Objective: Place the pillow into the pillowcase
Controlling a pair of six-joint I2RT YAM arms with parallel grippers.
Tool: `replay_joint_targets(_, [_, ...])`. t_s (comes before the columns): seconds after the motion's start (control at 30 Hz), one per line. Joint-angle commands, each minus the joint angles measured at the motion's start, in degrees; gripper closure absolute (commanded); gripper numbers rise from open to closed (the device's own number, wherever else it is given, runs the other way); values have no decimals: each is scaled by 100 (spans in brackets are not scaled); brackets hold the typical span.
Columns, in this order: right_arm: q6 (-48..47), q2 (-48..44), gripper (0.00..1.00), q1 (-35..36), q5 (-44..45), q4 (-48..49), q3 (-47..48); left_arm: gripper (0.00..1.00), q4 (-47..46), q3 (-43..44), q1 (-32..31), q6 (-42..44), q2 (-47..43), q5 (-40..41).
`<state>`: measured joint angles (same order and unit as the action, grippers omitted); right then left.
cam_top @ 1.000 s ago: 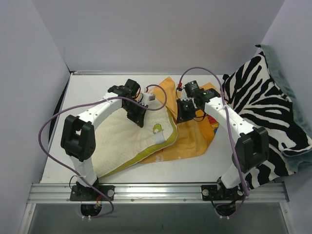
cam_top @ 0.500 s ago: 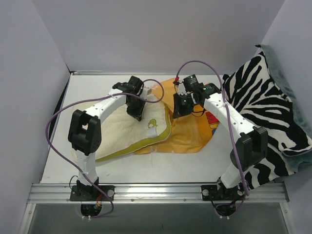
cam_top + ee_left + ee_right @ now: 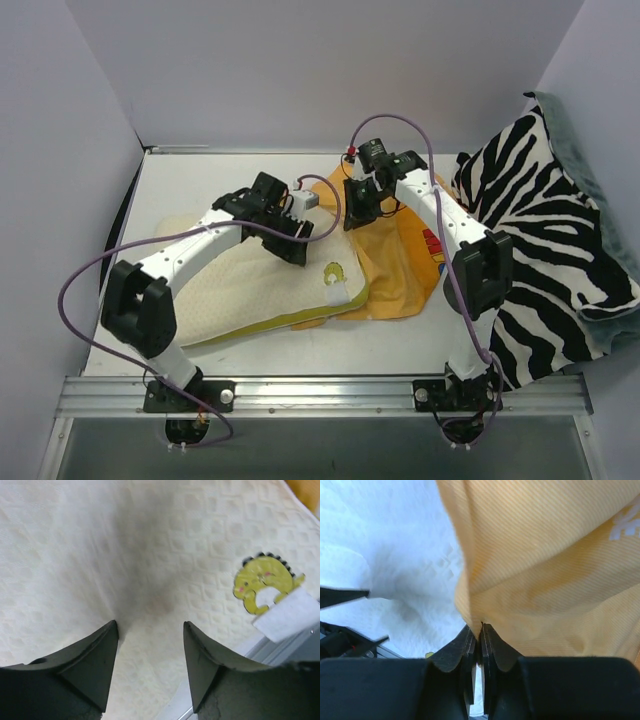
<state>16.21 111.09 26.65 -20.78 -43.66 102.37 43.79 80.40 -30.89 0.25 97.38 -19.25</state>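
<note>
The cream pillow (image 3: 250,292) lies flat on the table, its yellow-green trim toward the front. My left gripper (image 3: 296,248) hovers just over its bumpy surface (image 3: 150,545), open, with nothing between the fingers (image 3: 102,650). A yellow dinosaur patch (image 3: 261,582) and a white tag (image 3: 287,615) sit near the pillow's right end. The orange pillowcase (image 3: 395,265) is bunched to the right of the pillow. My right gripper (image 3: 358,208) is shut on the pillowcase's edge (image 3: 481,626), holding the orange fabric (image 3: 545,555) up beside the pillow (image 3: 395,540).
A zebra-striped cushion (image 3: 545,250) with a grey-green cloth under it fills the right side of the table. White walls enclose the back and both sides. A metal rail (image 3: 320,392) runs along the near edge by the arm bases.
The left gripper has opened and let go of the pillow, which now lies flatter. The right gripper has carried the pillowcase edge leftward and farther back.
</note>
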Motion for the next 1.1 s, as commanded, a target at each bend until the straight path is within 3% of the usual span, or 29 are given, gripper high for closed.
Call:
replay_joint_targets(0.0, [304,35,91,-64,-14,-178,372,35,-142,-472,-407,-181,-815,-528])
replay_joint_targets(0.07, [436,10,91,-151,-128,-196,258,8,-570,-918,-557,-332,-1350,-493])
replay_joint_targets(0.1, [453,-17,91,-152,-155,-204,197,2,-791,-1069,-628,-385,-1519,-484])
replay_joint_targets(0.17, [436,-122,91,-178,-181,-204,-31,3,-1213,-1341,-742,-403,-1757,-466])
replay_joint_targets(0.27, [427,-271,83,-169,-216,-222,-313,3,-1198,-1325,-970,103,-1583,-510])
replay_joint_targets(0.3, [427,-394,75,-169,-173,-222,-531,3,-1206,-1343,-1102,237,-1443,-353])
replay_joint_targets(0.37, [427,-543,69,-169,-103,-222,-761,3,-1425,-1430,-1479,588,-1223,-168])
replay_joint_targets(0.5, [541,-579,70,-231,38,-222,-1165,3,-1769,-1563,-1998,1160,-748,289])
replay_joint_targets(0.7, [700,-738,64,-328,179,-239,-1623,3,-1979,-1615,-2438,1645,-150,1605])
replay_joint_targets(0.77, [708,-781,64,-345,301,-240,-1834,20,-1936,-1546,-2404,1558,78,1880])
replay_joint_targets(0.8, [717,-790,64,-336,328,-240,-1904,49,-1883,-1501,-2317,1505,114,1881])
replay_joint_targets(0.87, [752,-852,63,-345,390,-240,-2062,71,-1865,-1422,-2246,1408,-34,1532])
replay_joint_targets(0.9, [752,-878,63,-345,434,-240,-2115,93,-1874,-1405,-2193,1338,-114,1355])
replay_joint_targets(0.93, [761,-904,63,-345,460,-240,-2142,100,-1918,-1378,-2088,1233,-184,1240])
replay_joint_targets(1.07, [796,-896,63,-302,495,-152,-2186,100,-2006,-1343,-1877,732,-491,528])
